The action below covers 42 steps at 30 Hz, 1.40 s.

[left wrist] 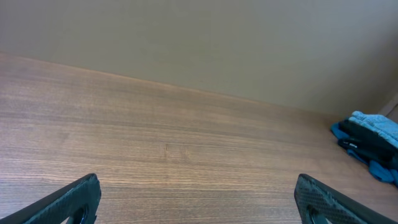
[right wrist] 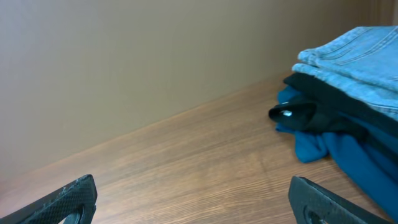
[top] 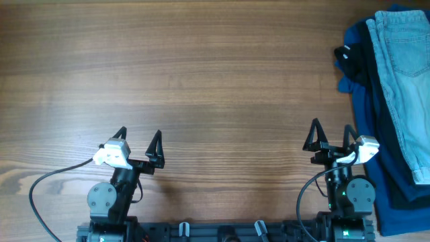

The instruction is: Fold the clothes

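Note:
The light blue faded denim shorts (top: 406,81) lie on top of a pile at the table's right edge, over a black garment and a dark blue one. They also show in the right wrist view (right wrist: 354,62) and small in the left wrist view (left wrist: 379,127). My left gripper (top: 138,139) is open and empty near the front left, far from the pile; its fingers show in the left wrist view (left wrist: 198,198). My right gripper (top: 331,132) is open and empty near the front right, just left of the pile; it shows in the right wrist view (right wrist: 196,199).
The black garment (top: 359,64) and the dark blue garment (top: 376,175) lie under the shorts and spread toward the front right edge. The wooden table (top: 201,81) stretches left of the pile. A plain wall (left wrist: 199,43) stands behind the table.

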Tool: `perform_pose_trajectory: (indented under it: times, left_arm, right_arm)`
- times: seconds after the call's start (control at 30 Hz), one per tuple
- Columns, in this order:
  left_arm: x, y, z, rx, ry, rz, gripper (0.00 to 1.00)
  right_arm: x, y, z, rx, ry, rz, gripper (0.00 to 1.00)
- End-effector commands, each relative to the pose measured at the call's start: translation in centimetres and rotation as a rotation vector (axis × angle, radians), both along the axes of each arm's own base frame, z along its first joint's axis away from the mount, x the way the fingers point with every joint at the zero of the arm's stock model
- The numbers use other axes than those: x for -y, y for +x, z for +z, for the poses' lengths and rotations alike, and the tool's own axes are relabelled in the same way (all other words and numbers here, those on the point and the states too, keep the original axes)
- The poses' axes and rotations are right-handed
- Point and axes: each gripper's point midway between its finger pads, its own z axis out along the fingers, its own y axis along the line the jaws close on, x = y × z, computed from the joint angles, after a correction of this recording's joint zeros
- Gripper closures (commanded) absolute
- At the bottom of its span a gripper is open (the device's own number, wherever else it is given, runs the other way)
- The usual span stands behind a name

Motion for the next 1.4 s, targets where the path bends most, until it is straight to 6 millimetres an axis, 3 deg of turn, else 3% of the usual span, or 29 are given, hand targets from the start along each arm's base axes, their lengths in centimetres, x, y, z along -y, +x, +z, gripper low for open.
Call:
perform_pose_trajectory:
  times: [0.0,0.2,0.3,0.4,0.53,0.73,0.83,0.97,1.1,1.23,1.27,1.37]
  left_arm:
    - [-0.1,0.0,-0.2,0.004,0.021,0.005,0.0]
    - [-0.1,0.0,-0.2,0.004,0.021,0.005,0.0]
    - [-0.1,0.0,-0.2,0.004,0.021,0.005,0.0]
    - [-0.1,0.0,-0.2,0.004,0.02,0.005,0.0]
    - [-0.1,0.0,-0.2,0.004,0.021,0.005,0.0]
    - [-0.1,0.0,-0.2,0.004,0.021,0.005,0.0]
    - [-0.1,0.0,-0.2,0.004,0.021,0.005,0.0]
    - [-0.1,0.0,-0.2,0.004,0.021,0.005,0.0]
    - [-0.1,0.0,-0.2,0.004,0.021,0.005,0.0]
    - [-0.1,0.0,-0.2,0.004,0.021,0.005,0.0]
    - [-0.1,0.0,-0.2,0.004,0.021,0.005,0.0]
    - [-0.1,0.0,-0.2,0.004,0.021,0.005,0.0]
  right_arm:
    - [-1.6,-0.2,2.2,0.038,0.032,0.091,0.0]
    - [-2.9,-0.7,6.7,0.009,0.036,0.163,0.0]
    - [-2.9,-0.2,11.1,-0.025,0.039,0.163,0.01]
    - [-3.8,1.2,15.1,-0.092,0.007,0.22,0.01]
    - [-4.1,4.0,17.4,-0.243,-0.026,0.251,0.0]
    - [-3.6,8.5,17.1,-0.479,-0.176,0.284,0.0]
    - [-1.3,11.5,17.2,-0.537,-0.208,0.16,0.0]
    - [2.0,13.2,16.6,-0.591,-0.343,0.01,0.01]
    - [5.6,14.9,13.6,-0.699,-0.399,-0.104,0.01]
    - [9.8,18.1,9.9,-0.792,-0.423,-0.15,0.01]
    - [10.9,19.7,9.5,-0.768,-0.45,-0.162,0.0]
    - [12.1,20.6,10.0,-0.746,-0.513,-0.203,0.0]
